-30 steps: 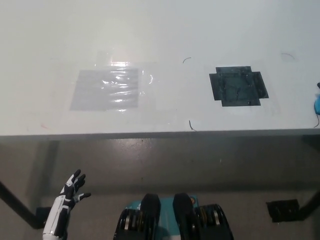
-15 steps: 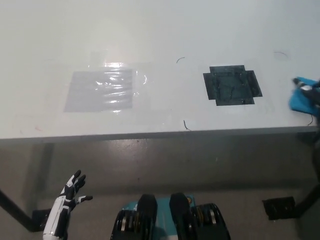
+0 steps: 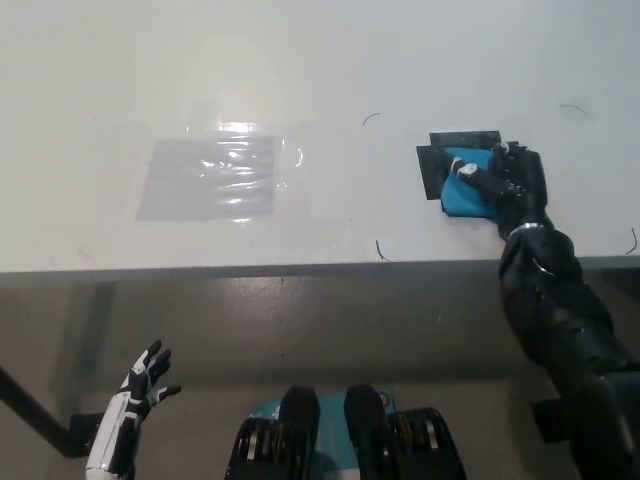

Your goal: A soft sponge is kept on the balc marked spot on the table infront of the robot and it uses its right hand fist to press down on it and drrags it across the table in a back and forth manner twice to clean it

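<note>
A blue sponge lies on the black marked spot at the table's right. My black right hand is on top of the sponge's right part, fingers curled onto it; the arm reaches up from the lower right. Most of the black mark is hidden under sponge and hand. My white left hand rests below the table's front edge at the lower left, fingers spread and holding nothing.
The white table fills the upper half, its front edge running across the middle. A shiny clear taped patch sits left of centre. Small dark curved marks lie near the front edge.
The right hand has brought the blue sponge from the table's right edge leftward onto the black mark. The left hand has stayed put. The camera wobbled slightly.
</note>
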Motion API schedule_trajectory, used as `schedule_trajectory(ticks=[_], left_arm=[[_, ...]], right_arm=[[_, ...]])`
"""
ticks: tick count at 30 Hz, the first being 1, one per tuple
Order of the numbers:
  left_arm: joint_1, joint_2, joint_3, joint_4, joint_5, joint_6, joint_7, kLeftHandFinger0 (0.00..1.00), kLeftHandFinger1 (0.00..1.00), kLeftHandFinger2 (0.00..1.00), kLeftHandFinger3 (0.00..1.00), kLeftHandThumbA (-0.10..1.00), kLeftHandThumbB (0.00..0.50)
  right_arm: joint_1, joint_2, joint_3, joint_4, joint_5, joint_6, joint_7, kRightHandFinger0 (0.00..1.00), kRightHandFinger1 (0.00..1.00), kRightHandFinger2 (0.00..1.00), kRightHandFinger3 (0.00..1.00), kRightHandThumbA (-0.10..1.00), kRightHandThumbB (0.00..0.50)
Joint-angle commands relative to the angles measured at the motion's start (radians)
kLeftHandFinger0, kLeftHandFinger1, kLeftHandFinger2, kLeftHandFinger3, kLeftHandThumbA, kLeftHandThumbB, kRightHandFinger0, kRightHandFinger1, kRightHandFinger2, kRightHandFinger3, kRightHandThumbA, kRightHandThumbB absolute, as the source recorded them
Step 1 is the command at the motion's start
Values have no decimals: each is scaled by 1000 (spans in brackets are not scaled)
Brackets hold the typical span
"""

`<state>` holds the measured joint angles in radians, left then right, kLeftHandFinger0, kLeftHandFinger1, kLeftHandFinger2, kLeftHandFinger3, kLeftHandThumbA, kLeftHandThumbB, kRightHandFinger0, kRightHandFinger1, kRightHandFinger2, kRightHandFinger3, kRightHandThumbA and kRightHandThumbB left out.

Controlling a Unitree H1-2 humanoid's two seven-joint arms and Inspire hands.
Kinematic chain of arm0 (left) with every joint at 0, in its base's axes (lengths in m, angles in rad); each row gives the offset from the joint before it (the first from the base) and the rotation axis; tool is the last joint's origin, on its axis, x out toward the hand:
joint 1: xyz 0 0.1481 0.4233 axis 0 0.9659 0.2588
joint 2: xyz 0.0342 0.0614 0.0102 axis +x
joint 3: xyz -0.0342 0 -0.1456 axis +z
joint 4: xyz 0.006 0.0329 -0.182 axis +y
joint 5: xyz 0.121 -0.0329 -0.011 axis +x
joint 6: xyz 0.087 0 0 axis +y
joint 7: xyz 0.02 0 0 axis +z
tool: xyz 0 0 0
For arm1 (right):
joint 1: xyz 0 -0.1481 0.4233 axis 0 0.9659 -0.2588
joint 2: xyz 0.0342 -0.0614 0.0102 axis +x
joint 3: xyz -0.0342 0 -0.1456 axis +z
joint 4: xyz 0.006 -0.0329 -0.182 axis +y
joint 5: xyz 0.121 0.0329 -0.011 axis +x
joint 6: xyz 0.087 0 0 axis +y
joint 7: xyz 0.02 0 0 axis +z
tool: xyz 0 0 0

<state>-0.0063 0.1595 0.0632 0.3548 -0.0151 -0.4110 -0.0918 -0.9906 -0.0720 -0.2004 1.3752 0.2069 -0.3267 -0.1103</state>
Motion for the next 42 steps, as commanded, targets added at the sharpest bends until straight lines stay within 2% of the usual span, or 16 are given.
schedule_trajectory(ticks=[1,5,7,13,14,15,16,17,21,22,23,25,26,28,37,42], left_arm=[[-10,8,3,-14,-13,-40,-2,873,1000,1000,1000,1000,464],[-9,9,6,-19,-21,-28,-4,873,1000,1000,1000,1000,473],[-13,13,5,-14,-15,-35,-2,863,1000,1000,1000,1000,468],[-9,11,3,-14,-8,-41,1,859,1000,1000,1000,1000,454],[-9,12,3,-13,-11,-40,-2,862,1000,1000,1000,1000,457],[-10,12,3,-14,-14,-38,-5,862,1000,1000,1000,1000,458],[-4,14,3,-18,-11,-37,-4,849,1000,1000,1000,1000,463],[-2,13,3,-20,-10,-36,-3,845,1000,1000,1000,1000,464],[-14,18,7,-18,-17,-34,-5,845,1000,1000,1000,1000,464],[-15,18,7,-19,-15,-32,-3,839,1000,1000,1000,1000,465],[-16,17,7,-17,-11,-28,-1,837,1000,1000,1000,1000,465],[-19,16,7,-14,-10,-25,0,832,1000,1000,1000,1000,459],[-23,18,7,-10,-10,-29,-1,825,1000,1000,1000,1000,468],[-16,19,8,-19,-18,-25,-6,825,1000,1000,1000,1000,471],[-10,28,-2,-11,-7,-37,-17,835,1000,1000,1000,1000,430],[-23,29,0,-10,-1,-31,-11,814,1000,1000,1000,1000,442]], right_arm=[[-37,28,16,6,-16,40,7,0,0,21,16,1000,157],[-29,20,26,9,-26,35,2,0,0,68,19,1000,156],[-29,10,25,12,-22,38,8,0,0,62,12,1000,127],[-23,-7,44,4,-49,17,-50,0,0,97,70,1000,161],[-19,-12,63,-3,-75,-13,-90,155,209,346,324,1000,240],[-18,-15,71,-9,-83,-27,-106,403,421,540,517,1000,275],[-9,-21,31,-43,-22,-57,-15,751,846,967,914,1000,313],[-5,-27,1,-96,26,-68,63,1000,1000,1000,1000,1000,315],[34,-53,20,-543,58,-25,175,1000,1000,1000,1000,1000,316],[48,-59,30,-683,67,15,174,1000,1000,1000,1000,1000,340],[70,-80,42,-994,112,123,173,1000,1000,1000,1000,1000,353],[68,-100,47,-1157,139,177,168,1000,1000,1000,1000,1000,352],[60,-124,49,-1315,149,246,142,1000,1000,1000,1000,1000,390],[44,-166,53,-1558,185,321,115,1000,1000,1000,1000,1000,400],[171,-224,92,-2024,216,406,85,1000,1000,1000,1000,1000,405],[329,-170,162,-2178,175,369,105,1000,1000,1000,1000,1000,460]])
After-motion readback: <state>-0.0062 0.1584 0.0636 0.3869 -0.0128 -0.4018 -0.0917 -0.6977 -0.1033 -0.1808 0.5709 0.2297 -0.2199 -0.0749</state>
